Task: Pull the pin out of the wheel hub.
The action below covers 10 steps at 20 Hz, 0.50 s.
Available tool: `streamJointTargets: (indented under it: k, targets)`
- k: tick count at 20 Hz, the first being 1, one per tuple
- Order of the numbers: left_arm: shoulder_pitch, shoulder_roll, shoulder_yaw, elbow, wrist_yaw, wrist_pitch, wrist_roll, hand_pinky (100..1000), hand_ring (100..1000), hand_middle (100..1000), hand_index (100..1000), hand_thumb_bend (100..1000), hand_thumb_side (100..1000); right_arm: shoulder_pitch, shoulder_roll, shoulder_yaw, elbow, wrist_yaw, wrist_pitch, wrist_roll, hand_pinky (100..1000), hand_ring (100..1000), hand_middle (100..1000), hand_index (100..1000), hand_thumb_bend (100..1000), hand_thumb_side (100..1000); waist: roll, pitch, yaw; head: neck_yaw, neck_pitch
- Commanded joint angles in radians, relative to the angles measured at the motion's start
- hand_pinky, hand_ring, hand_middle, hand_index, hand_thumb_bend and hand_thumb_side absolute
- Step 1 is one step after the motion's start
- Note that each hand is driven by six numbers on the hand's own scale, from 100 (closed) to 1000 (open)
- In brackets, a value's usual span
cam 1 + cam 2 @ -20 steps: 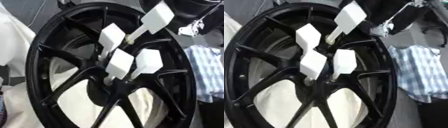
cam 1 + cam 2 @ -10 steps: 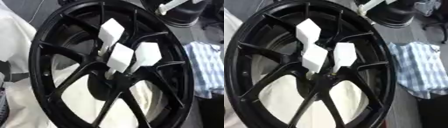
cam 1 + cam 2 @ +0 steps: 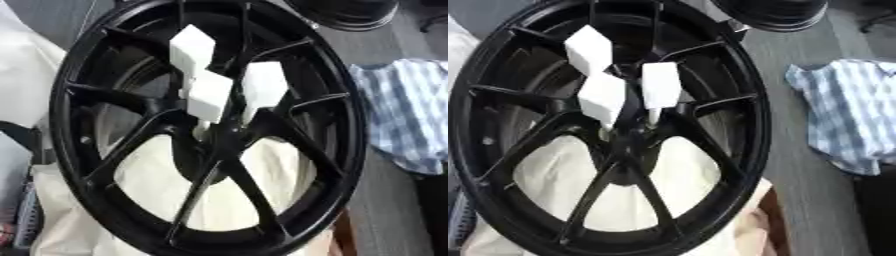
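Observation:
A large black wheel hub (image 3: 348,150) with thin spokes fills both views and rests tilted on white cloth. Three white block-headed pins stick out of its centre: one at the top (image 3: 192,47), one in the middle (image 3: 210,97) and one on the right (image 3: 264,85). Their thin shafts run down into the hub centre (image 3: 219,137). Neither of my hands shows in either view.
A blue and white checked cloth (image 3: 407,115) lies to the right on the grey surface. A second black wheel (image 3: 776,12) sits at the top right edge. White cloth (image 3: 26,75) lies under and left of the hub.
A fourth white pin, held at the upper right by a dark hand, has gone up and out of view. Three pins stay in the hub. The camera has shifted.

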Motion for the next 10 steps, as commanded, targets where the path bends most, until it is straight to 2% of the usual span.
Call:
streamJointTargets:
  k: [1,4,6,7,8,10]
  targets:
    - [0.003,0.004,0.013,-0.017,-0.002,-0.002,0.006,828,666,533,762,100,766,0.056,0.028,-0.064,0.02,0.062,0.018,-0.07,851,770,355,360,100,180,0.012,-0.032,-0.007,0.021,0.01]
    - [0.012,-0.006,0.016,-0.017,-0.002,-0.002,0.009,828,667,533,762,100,764,0.128,0.096,-0.092,0.001,0.118,0.034,-0.119,854,772,367,378,100,178,0.032,-0.035,-0.016,0.034,0.018]
    - [0.013,-0.014,0.018,-0.017,-0.001,-0.002,0.013,827,666,533,762,100,765,0.177,0.148,-0.099,-0.024,0.153,0.057,-0.149,858,777,413,428,100,189,0.042,-0.037,-0.022,0.038,0.019]
    - [0.013,-0.017,0.016,-0.017,0.0,-0.002,0.013,827,666,533,762,100,765,0.199,0.173,-0.096,-0.032,0.168,0.078,-0.159,863,785,451,471,100,100,0.046,-0.038,-0.023,0.039,0.018]
    - [0.011,-0.019,0.015,-0.017,0.002,-0.002,0.011,827,666,533,762,100,764,0.216,0.194,-0.094,-0.035,0.183,0.101,-0.167,865,788,462,484,100,198,0.05,-0.038,-0.023,0.038,0.017]
    - [0.007,-0.022,0.013,-0.017,0.004,-0.003,0.008,827,666,533,762,100,763,0.239,0.231,-0.093,-0.035,0.21,0.143,-0.181,870,798,504,533,100,203,0.055,-0.04,-0.021,0.034,0.012]
